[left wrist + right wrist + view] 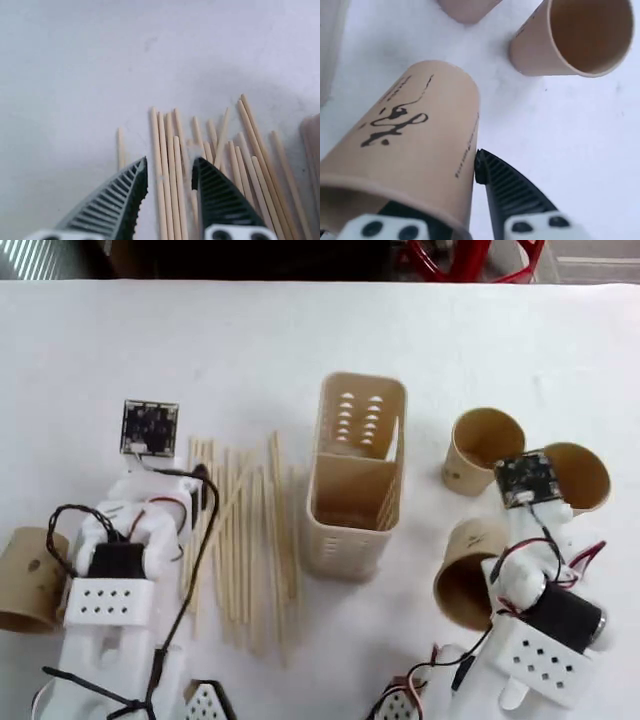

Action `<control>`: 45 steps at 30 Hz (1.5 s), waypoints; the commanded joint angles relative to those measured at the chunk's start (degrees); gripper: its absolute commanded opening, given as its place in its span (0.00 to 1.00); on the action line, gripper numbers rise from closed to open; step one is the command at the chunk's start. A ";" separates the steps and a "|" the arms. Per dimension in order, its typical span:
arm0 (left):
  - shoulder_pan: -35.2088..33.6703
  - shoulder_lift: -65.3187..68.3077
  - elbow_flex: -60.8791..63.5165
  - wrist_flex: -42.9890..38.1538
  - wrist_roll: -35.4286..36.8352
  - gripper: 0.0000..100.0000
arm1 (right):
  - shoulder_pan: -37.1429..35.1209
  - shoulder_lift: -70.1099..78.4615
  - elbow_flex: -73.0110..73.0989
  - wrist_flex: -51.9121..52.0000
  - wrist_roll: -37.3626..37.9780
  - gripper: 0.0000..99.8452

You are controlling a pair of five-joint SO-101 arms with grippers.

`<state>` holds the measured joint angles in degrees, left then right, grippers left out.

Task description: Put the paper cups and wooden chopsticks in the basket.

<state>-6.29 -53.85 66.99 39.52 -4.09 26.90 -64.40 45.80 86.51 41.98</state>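
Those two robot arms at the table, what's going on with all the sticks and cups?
The arms are meant to fill the basket that stands upright between them. The left gripper is open just above the spread of wooden chopsticks, lined up over a few of them. The right gripper is at the rim of a paper cup lying on its side. Several other cups lie outside the basket, and none is in it.
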 commanded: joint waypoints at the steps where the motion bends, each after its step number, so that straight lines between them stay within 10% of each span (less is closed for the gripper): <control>1: 0.75 0.04 -0.35 -0.97 -0.26 0.15 | -0.66 -0.75 -5.80 -0.40 1.58 0.02; 15: 0.84 0.40 -0.26 -1.05 -0.18 0.15 | -5.76 20.26 -28.04 -0.13 -4.48 0.02; 33: 0.92 0.48 -0.26 -2.29 -0.26 0.15 | -33.27 48.84 -66.20 4.97 -24.97 0.02; 45: 8.31 0.04 2.29 -2.90 -0.62 0.15 | -26.95 47.69 -70.77 10.07 -26.81 0.02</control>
<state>-2.51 -53.58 70.07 35.47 -4.09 -2.46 -13.85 -22.95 95.91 15.16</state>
